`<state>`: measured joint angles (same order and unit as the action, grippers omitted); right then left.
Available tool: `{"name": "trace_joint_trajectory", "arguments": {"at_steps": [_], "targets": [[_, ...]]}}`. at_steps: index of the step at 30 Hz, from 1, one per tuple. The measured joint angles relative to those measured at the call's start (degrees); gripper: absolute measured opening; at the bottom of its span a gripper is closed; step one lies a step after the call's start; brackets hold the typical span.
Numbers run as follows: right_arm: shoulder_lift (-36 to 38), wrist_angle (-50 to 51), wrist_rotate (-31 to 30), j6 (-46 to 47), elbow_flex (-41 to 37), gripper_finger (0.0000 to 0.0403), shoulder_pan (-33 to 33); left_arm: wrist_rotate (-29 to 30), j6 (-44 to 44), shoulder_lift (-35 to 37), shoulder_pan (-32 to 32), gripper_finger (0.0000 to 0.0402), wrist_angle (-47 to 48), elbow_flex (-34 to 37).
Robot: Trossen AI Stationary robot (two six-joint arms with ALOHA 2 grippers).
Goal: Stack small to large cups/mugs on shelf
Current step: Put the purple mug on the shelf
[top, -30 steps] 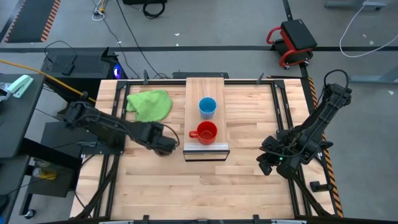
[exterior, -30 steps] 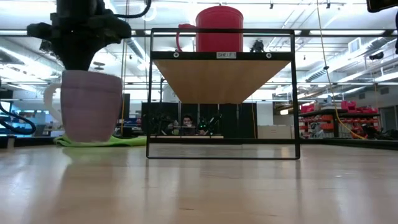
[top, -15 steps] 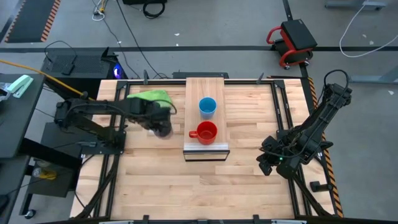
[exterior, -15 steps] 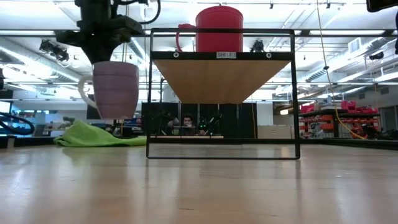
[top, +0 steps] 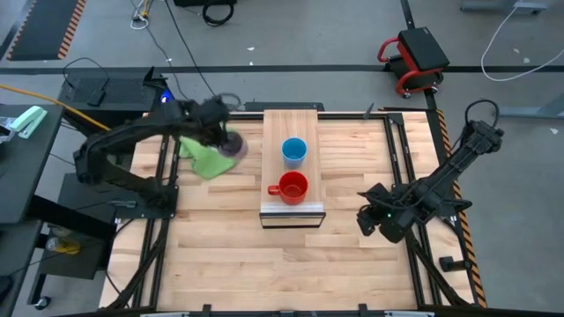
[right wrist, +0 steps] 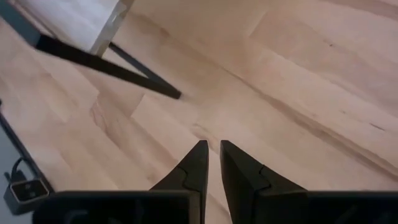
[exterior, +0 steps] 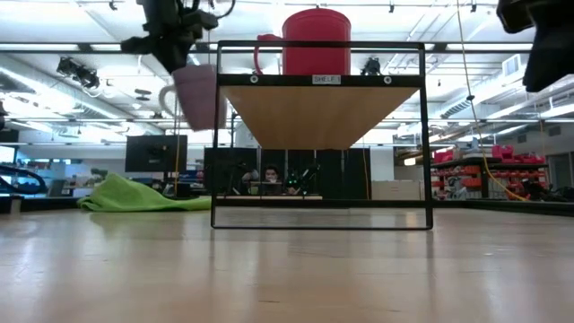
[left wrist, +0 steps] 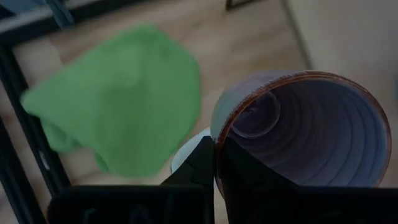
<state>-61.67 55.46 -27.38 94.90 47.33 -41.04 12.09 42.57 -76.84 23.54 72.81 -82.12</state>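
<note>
I see the wide light-wood plank bench point(top: 352, 264) filling most of the overhead view. On it, at the middle rear, stands the long raised light-wood shelf with a silvery metal front edge point(top: 293, 216); in the low view its dark frame point(exterior: 320, 135) lifts the plank well above the bench top.

To the left of the shelf lies the crumpled green cloth point(top: 204, 161), which my left wrist camera also shows below the mug point(left wrist: 118, 106).

My left gripper point(top: 220, 132) is high above the bench near the rear left, just beside the shelf's left side and over the cloth. Its fingers are closed on the rim of the pale purple mug with a handle point(top: 233, 147), one finger inside the wall and one outside. The mug hangs tilted in the air at about shelf height point(exterior: 199, 94), its open mouth facing the wrist camera point(left wrist: 305, 134).

My right gripper point(top: 368, 220) moves slowly well above the bench right of the shelf's front, empty, its fingers point(right wrist: 198, 163) nearly together with a thin gap.

On the shelf, the red mug with a handle point(top: 290, 187) sits near the front edge, and the light-blue cup point(top: 293, 151) stands just behind it, apart from it.
</note>
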Motion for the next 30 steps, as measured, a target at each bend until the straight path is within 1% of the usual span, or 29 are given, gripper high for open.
{"name": "trace_joint_trajectory", "arguments": {"at_steps": [4,8,11,19,22,26,27,30], "targets": [[0.0,-0.11,0.0,-0.12,0.0,0.005,1.47,0.03,-4.29,-1.21,3.96,0.0016,0.61,-5.83],[0.0,-0.15,1.11,-0.12,0.0,0.005,2.51,-0.02,-8.53,-4.46,6.83,0.0016,2.18,-13.03],[0.0,-0.14,2.99,-0.12,0.0,0.005,3.36,-0.18,-11.58,-8.31,8.31,0.0016,2.6,-18.44],[0.23,1.07,3.54,3.35,0.0,0.005,5.63,-5.01,-18.47,-21.51,11.02,0.0016,8.19,-34.78],[0.81,2.22,3.47,4.04,0.0,0.005,8.29,-7.15,-20.58,-26.36,11.32,0.0016,10.1,-42.22],[1.96,2.32,1.67,-0.82,0.0,0.005,13.53,-9.01,-22.37,-32.77,11.4,0.0016,13.6,-51.96],[2.34,2.31,1.53,-2.63,0.0,0.005,15.1,-9.41,-22.64,-33.86,11.4,0.0016,13.68,-53.06],[3.64,2.43,1.43,-8.12,0.0,0.0048,20.56,-13.63,-22.67,-34.45,12.15,0.0016,11.79,-50.9]]}}
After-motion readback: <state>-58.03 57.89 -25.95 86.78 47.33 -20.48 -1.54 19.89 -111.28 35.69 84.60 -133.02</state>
